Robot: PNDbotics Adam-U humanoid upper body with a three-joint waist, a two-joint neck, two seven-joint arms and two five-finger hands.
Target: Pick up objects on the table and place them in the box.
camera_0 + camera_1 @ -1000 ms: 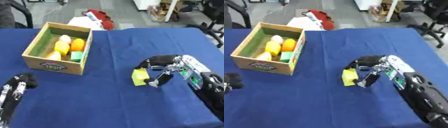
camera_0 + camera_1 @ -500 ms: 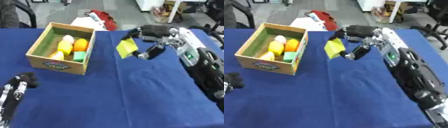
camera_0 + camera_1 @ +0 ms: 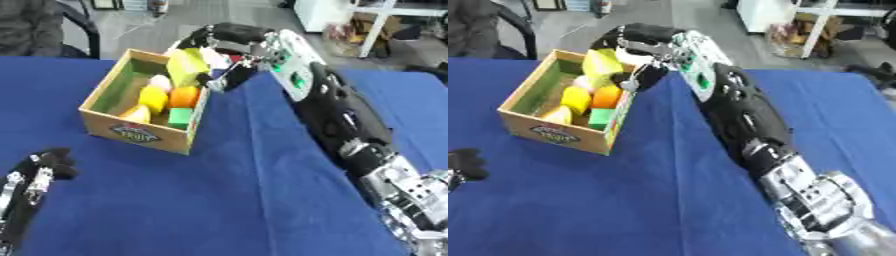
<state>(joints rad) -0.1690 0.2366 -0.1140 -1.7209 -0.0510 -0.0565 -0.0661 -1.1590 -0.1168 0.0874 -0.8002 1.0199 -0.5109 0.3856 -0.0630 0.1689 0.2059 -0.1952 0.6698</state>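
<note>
1. The yellow-green block (image 3: 182,67) is pinched between the thumb and curled fingers of the right hand (image 3: 229,44). It hangs at the fingertips, over the far right corner of the box (image 3: 140,134) and above its rim.

2. The block sits close to the box's right wall, beside the thumb. If the hand lets go here, the block could clip that wall and tip out onto the tabletop (image 3: 227,200) on the thumb side rather than falling in.

3. Below the fingers the box is already crowded: a pale round piece (image 3: 160,82), a yellow piece (image 3: 151,98), an orange piece (image 3: 184,96), a green cube (image 3: 180,117) and another yellow piece (image 3: 136,114) toward the near wall. A drop from this height could make the block bounce off them, or leave it perched on top and liable to roll out.

4. The thumb hangs just beside the box's right wall. Lowering further could knock the box, which looks light enough to slide or tilt on the cloth.

5. The block is held tilted, and how much of it the fingers cover cannot be made out. It may slip early if the wrist turns.

6. The left hand (image 3: 35,175) rests idle well away, at the lower left, fingers relaxed. It poses no hazard.
</note>
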